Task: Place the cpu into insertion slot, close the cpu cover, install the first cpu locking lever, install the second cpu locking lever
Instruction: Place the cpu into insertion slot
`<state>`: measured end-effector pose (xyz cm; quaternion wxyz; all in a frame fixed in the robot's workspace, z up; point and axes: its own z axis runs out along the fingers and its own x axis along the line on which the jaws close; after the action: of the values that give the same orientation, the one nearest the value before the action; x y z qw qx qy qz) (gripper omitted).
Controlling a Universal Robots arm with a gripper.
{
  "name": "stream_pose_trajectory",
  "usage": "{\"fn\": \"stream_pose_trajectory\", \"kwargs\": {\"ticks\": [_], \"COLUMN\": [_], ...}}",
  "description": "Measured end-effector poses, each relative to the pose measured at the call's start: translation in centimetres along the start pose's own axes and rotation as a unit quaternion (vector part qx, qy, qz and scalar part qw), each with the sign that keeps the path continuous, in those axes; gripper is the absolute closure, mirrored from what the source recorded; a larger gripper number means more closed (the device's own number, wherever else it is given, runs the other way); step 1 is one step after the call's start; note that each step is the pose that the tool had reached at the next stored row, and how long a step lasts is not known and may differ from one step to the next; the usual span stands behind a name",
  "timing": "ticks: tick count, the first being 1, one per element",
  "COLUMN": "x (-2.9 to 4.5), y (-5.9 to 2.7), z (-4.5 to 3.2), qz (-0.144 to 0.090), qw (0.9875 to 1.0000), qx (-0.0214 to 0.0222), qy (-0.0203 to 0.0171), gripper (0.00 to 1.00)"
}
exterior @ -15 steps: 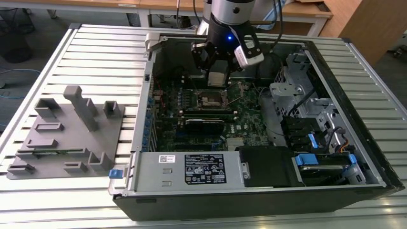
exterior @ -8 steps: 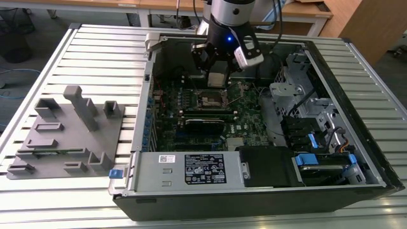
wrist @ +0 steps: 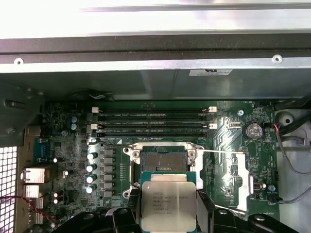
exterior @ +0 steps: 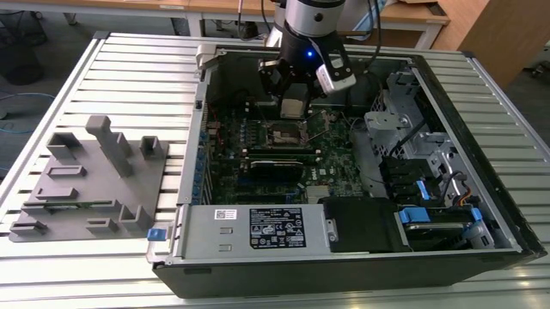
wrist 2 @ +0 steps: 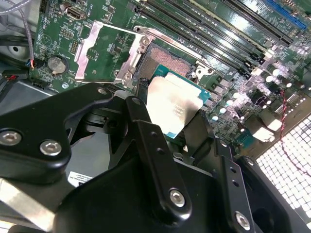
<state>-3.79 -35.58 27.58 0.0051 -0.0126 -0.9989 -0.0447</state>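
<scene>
Looking into the open computer case [exterior: 344,284], you find the gripper [exterior: 292,108] at its far side, fingers clamped on opposite edges of the cpu [wrist: 168,206]. The chip hangs just above the bare insertion slot [wrist: 163,162], not seated. The cpu cover [wrist 2: 86,48] lies flipped open beside the slot.

The insertion slot [wrist: 163,158] lies uncovered, with open air between it and the cpu [wrist: 168,204] clamped in the hand [wrist: 168,214]. The cpu cover [wrist 2: 84,52] is swung aside, clear of the opening. Memory slots [wrist: 153,124] run just beside the slot, a row of capacitors [wrist: 90,167] flanks it, and the case wall [wrist: 155,63] rises beyond.
</scene>
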Motion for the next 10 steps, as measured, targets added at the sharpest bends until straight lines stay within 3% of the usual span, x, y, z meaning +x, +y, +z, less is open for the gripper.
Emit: {"fn": "stream_pose_trajectory", "kwargs": {"ticks": [10], "x": [0.00], "y": [-0.03], "z": [0.33], "qz": [0.000], "qw": [1.0000], "qx": [0.0000], "qy": [0.0000], "gripper": [0.46]}}
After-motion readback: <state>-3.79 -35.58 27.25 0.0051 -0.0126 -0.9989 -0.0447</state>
